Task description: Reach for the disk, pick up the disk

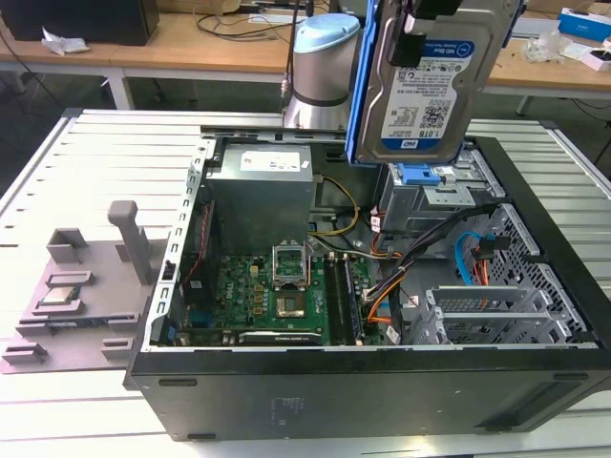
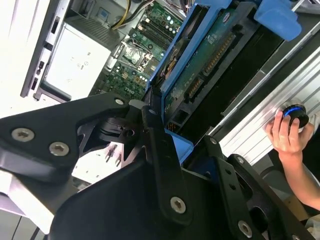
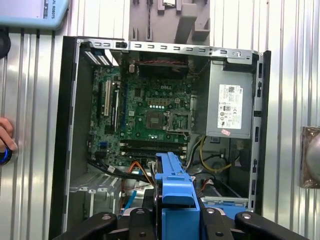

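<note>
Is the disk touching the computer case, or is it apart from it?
Apart. In the exterior view the disk hangs in the gripper, clear above the case, with open space under its lower edge.

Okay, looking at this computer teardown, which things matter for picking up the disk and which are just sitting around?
Part of the job:
- disk, lifted above the case
- gripper, shut on the disk's blue rail

Just lying about:
- open computer case
- motherboard
- power supply
- grey fixture
- person's hand

Open computer case point(image 1: 535, 315), motherboard point(image 1: 267, 296), grey fixture point(image 1: 86, 277) beside
</note>
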Robot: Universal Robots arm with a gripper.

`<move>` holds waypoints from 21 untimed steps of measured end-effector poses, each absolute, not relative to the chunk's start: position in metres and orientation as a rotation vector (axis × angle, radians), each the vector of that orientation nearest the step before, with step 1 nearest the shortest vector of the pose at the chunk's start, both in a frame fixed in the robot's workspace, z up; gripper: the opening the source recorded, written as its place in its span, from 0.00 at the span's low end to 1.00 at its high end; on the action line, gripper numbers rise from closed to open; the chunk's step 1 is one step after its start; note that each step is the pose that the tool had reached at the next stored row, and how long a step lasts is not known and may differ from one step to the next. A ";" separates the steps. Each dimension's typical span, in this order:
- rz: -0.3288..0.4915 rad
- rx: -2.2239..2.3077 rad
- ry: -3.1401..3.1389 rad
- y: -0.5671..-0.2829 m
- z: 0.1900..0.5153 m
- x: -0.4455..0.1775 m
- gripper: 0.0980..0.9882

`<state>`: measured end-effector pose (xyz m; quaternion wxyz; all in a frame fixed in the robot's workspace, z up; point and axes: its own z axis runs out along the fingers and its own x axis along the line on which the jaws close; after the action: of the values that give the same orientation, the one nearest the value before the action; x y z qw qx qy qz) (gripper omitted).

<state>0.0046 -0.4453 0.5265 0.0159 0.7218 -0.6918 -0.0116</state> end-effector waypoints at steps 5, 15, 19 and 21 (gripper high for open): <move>-0.036 2.245 -2.152 -0.455 0.526 0.003 0.30; -0.036 2.245 -2.152 -0.489 0.525 -0.003 0.30; -0.039 2.246 -2.153 -0.513 0.524 -0.004 0.30; -0.059 2.255 -2.162 -0.522 0.523 -0.004 0.30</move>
<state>-0.0043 -0.5224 0.5227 0.0084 0.7217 -0.6919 -0.0188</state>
